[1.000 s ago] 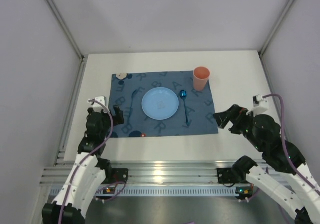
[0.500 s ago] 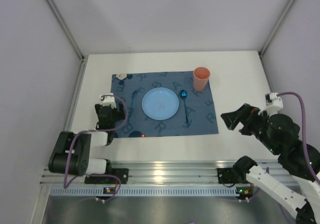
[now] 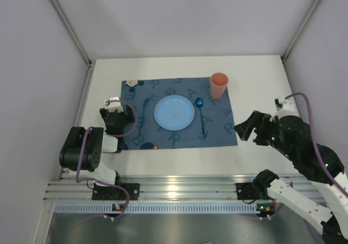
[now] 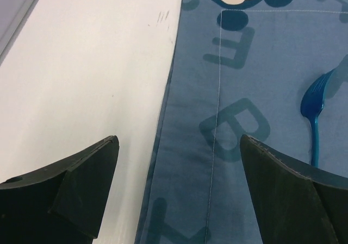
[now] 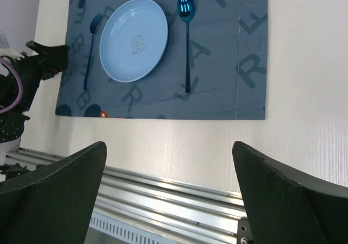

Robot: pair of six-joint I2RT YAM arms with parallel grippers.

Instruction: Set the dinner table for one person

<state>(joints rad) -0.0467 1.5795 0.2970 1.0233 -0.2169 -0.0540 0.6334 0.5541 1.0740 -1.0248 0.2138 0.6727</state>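
The white dinner table (image 3: 255, 81) carries a dark blue lettered placemat (image 3: 179, 113). On the mat lie a light blue plate (image 3: 174, 112), a blue fork (image 3: 144, 109) to its left and a blue spoon (image 3: 200, 113) to its right. An orange cup (image 3: 218, 85) stands at the mat's far right corner. My left gripper (image 3: 113, 113) is open and empty, low over the mat's left edge (image 4: 179, 200), with the fork (image 4: 315, 108) ahead to the right. My right gripper (image 3: 244, 127) is open and empty, raised over the bare table right of the mat (image 5: 168, 195).
A ribbed aluminium rail (image 3: 174, 189) runs along the near edge and shows in the right wrist view (image 5: 163, 195). Grey walls enclose the table on three sides. The left arm (image 5: 27, 75) shows at the mat's left edge.
My left arm has moved down and forward, its gripper staying by the mat's left edge. My right gripper swung out to the right, then came back toward the mat's right edge.
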